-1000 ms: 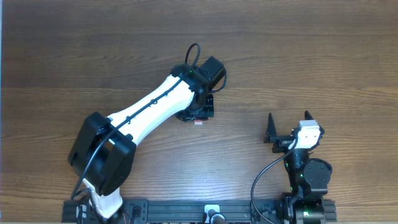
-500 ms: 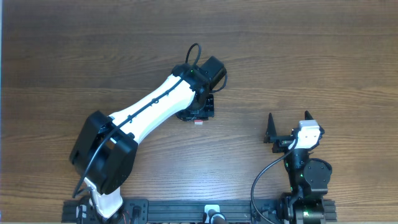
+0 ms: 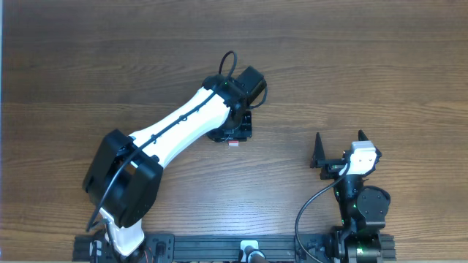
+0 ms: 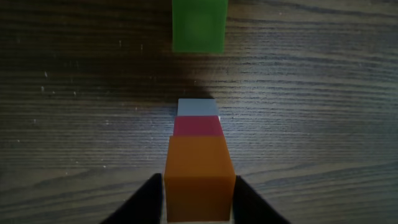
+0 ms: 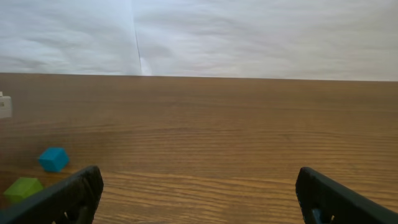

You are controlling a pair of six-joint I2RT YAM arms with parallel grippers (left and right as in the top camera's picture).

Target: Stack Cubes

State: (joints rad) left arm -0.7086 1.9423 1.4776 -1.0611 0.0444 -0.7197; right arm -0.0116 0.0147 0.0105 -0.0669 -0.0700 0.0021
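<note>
Orange cube [image 4: 199, 165] snug in left pincer [image 4: 198, 190], green cube [image 4: 199, 25] well apart.

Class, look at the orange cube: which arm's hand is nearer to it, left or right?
Left. The left hand holds the orange cube between its fingers. The right hand sits open, well apart from it, near its own base.

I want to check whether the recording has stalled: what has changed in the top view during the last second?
Nothing visibly changed. The left gripper still holds the orange cube above the red cube and the grey cube. The right gripper stays open near its base.
</note>
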